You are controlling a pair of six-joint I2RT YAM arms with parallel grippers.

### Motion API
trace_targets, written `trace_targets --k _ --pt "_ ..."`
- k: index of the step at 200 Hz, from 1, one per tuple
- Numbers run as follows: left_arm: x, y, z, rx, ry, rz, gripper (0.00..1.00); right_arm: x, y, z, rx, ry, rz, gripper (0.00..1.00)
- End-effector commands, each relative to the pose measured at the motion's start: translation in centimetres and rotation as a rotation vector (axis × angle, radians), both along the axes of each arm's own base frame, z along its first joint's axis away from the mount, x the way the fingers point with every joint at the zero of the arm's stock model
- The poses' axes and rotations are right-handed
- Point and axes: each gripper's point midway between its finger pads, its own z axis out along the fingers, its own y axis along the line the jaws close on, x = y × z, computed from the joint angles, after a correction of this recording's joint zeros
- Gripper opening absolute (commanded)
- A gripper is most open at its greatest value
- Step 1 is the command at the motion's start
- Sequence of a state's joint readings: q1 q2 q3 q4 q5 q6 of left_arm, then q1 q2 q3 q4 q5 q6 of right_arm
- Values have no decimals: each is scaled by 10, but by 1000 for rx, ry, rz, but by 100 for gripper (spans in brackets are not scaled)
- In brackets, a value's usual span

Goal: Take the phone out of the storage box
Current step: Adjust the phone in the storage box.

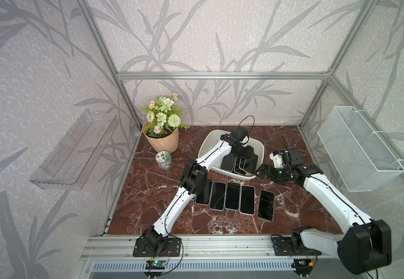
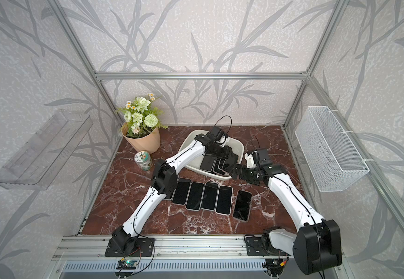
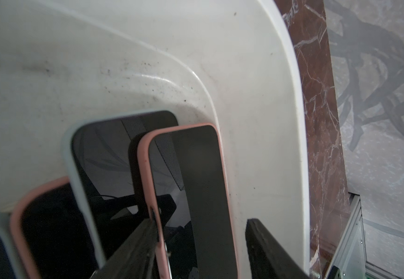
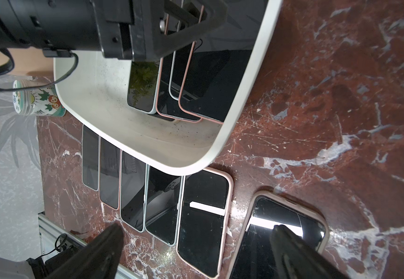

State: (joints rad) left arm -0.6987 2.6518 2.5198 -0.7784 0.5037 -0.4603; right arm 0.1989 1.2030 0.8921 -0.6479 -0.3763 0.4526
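Left gripper [image 3: 202, 222] apart, straddling pink-cased phone [image 3: 191, 169] in mid-frame storage box [image 1: 213, 141] | right gripper [image 4: 197, 228] apart | risk: seemingly one-sided contact, phone twists free.

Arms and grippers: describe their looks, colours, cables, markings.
The left arm and right arm have glossy white link shells, boxy black joint housings and a thin black cable along each link. The left gripper and right gripper are black, with matte, scuffed fingers. The left wrist's black camera box trails a looped cable.
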Motion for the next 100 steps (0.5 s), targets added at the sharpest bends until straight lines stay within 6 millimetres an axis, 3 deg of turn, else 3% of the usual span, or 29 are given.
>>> trace_targets --k 1,26,65,83,100 --pt "-47 -20 14 -39 97 -79 62 -1 -1 5 6 -28 -8 99" --pt "-53 -24 34 -95 99 -83 59 -2 -2 5 3 -38 -9 99" --pt "-55 -20 40 -101 94 -88 56 0 -2 3 8 -36 -17 99" --pt "-45 -4 39 -28 47 -59 58 2 -1 4 17 -34 -16 99" --pt "-28 24 38 77 -20 -13 60 2 0 5 20 -36 -12 99"
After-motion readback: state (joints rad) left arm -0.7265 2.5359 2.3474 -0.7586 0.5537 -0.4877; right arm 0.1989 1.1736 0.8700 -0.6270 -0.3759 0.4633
